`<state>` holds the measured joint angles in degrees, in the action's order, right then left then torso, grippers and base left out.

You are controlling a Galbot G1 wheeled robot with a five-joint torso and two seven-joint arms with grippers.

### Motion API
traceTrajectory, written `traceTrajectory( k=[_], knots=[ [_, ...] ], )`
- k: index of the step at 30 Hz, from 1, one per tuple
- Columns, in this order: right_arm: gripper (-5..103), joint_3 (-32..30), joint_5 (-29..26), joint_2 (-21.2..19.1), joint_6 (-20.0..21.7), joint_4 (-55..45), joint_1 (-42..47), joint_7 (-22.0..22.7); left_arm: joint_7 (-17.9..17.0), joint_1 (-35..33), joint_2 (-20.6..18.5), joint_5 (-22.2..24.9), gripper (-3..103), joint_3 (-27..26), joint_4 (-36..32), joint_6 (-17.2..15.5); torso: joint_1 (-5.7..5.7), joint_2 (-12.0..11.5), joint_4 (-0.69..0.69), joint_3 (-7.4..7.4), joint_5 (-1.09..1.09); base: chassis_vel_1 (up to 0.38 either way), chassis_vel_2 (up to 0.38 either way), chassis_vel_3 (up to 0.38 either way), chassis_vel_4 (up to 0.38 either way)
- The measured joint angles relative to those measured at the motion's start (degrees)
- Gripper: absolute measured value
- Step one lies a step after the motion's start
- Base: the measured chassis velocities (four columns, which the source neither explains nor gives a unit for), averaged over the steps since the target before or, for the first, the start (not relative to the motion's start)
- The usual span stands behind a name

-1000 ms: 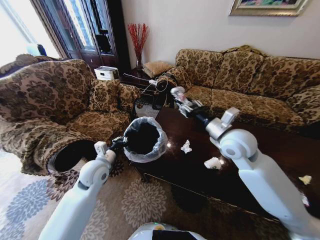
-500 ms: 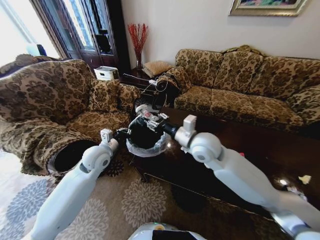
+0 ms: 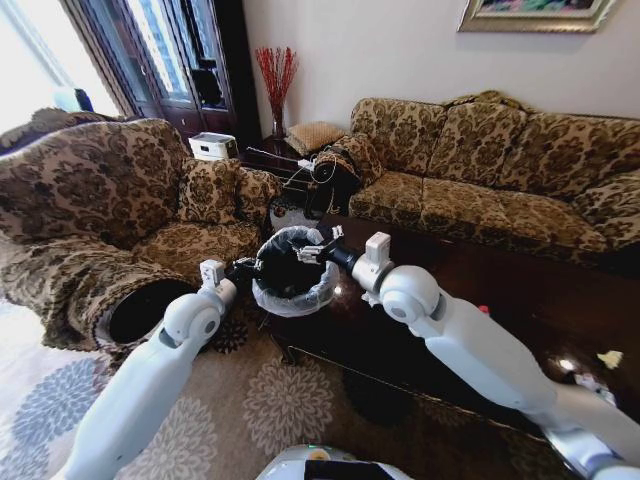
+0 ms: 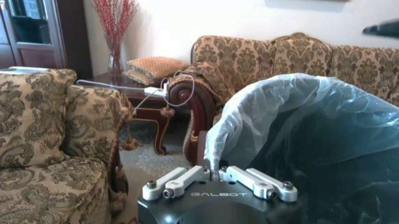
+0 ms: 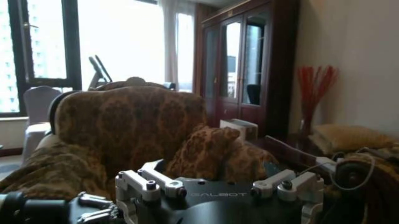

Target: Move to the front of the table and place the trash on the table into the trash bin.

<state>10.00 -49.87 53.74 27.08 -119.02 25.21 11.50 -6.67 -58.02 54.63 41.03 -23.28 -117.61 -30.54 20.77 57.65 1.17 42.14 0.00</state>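
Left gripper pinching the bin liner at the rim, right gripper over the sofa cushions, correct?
Not quite. In the head view the right gripper sits over the trash bin, not the sofa. The left gripper does pinch the liner at the rim, jaws closed, as the left wrist view shows.

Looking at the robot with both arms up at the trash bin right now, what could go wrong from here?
1. The left gripper is shut on the liner bag at the rim of the trash bin; a tug may peel the bag off or tip the bin.
2. The bin sits at the corner of the table, so it could slide off.
3. The right gripper, open, hangs over the bin mouth beside the left one; they may collide.
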Motion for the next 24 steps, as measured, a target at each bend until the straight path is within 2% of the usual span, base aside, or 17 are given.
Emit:
traceTrajectory(
  k=[1, 3, 6, 7, 10, 11, 12, 14, 16, 18, 24],
  knots=[
    [100, -2.7, 0.0, -0.5, 0.0, 0.2, 1.3, 1.1, 0.2, -0.5, 0.3, -0.1, 1, -0.6, 0.0, 0.0, 0.0, 0.0, 0.0, 0.0, 0.0, 0.0, 0.0, 0.0, 0.0],
    [100, -4.3, 0.4, -1.2, -0.1, 0.4, 2.5, 2.0, 0.4, -1.0, 0.5, -0.2, 1, -1.1, 0.0, 0.0, 0.0, 0.0, 0.01, 0.0, 0.0, 0.0, 0.0, 0.0, 0.0],
    [100, -9.3, 3.4, -3.6, -0.5, 0.9, 7.9, 3.7, 1.2, -2.1, 1.4, -0.9, 1, -2.2, 0.3, 1.3, 0.0, 0.0, 0.02, 0.0, 0.0, 0.0, 0.0, 0.0, 0.0],
    [100, -9.3, 3.4, -3.6, -0.5, 0.9, 7.9, 3.7, 1.2, -2.1, 1.4, -0.9, 1, -2.2, 0.3, 1.3, 0.0, 0.0, 0.02, 0.0, 0.0, 0.0, 0.0, 0.0, 0.0],
    [100, -17.7, 11.1, -5.6, -1.2, 2.5, 19.7, 1.4, 2.4, -3.8, 2.8, -3.5, 1, -3.2, 0.4, 2.7, 0.0, 0.0, -0.02, 0.0, 0.04, 0.0, 0.0, 0.0, 0.0],
    [100, -17.7, 11.1, -5.6, -1.2, 2.5, 19.7, 1.4, 2.4, -3.8, 2.8, -3.5, 1, -3.2, 0.4, 2.7, 0.0, 0.0, -0.02, 0.0, 0.04, 0.0, 0.0, 0.0, 0.0],
    [100, -19.8, 13.6, -5.3, -1.6, 4.0, 23.5, 0.5, 2.5, -5.6, 3.3, -4.0, 1, -4.0, -0.3, 2.8, 0.0, 0.0, -0.05, -0.01, 0.0, 0.0, 0.0, 0.0, 0.0],
    [100, -21.7, 16.1, -3.5, -3.3, 7.4, 27.4, 0.1, 2.5, -8.1, 3.8, -4.7, 1, -5.4, -1.6, 2.9, -0.01, 0.0, 0.0, -0.01, 0.03, 0.0, 0.0, 0.0, 0.0],
    [100, -22.5, 16.9, -2.6, -3.9, 8.7, 28.6, 0.1, 2.5, -8.2, 4.0, -4.9, 1, -5.5, -1.8, 3.0, -0.02, 0.0, 0.02, -0.01, 0.04, 0.0, 0.0, 0.0, 0.0],
    [100, -23.9, 18.7, 0.2, -5.3, 12.0, 31.0, 0.1, 2.5, -7.8, 4.3, -5.2, 1, -5.2, -1.9, 3.1, -0.02, 0.0, 0.01, -0.01, 0.0, 0.0, 0.0, 0.0, 0.0],
    [100, -22.6, 19.0, 5.1, -6.4, 18.0, 30.5, -0.2, 2.4, -7.0, 4.5, -5.4, 1, -4.5, -2.2, 3.0, -0.01, 0.0, -0.02, -0.01, 0.0, -0.035, -0.024, -0.016, -0.021]
  ],
)
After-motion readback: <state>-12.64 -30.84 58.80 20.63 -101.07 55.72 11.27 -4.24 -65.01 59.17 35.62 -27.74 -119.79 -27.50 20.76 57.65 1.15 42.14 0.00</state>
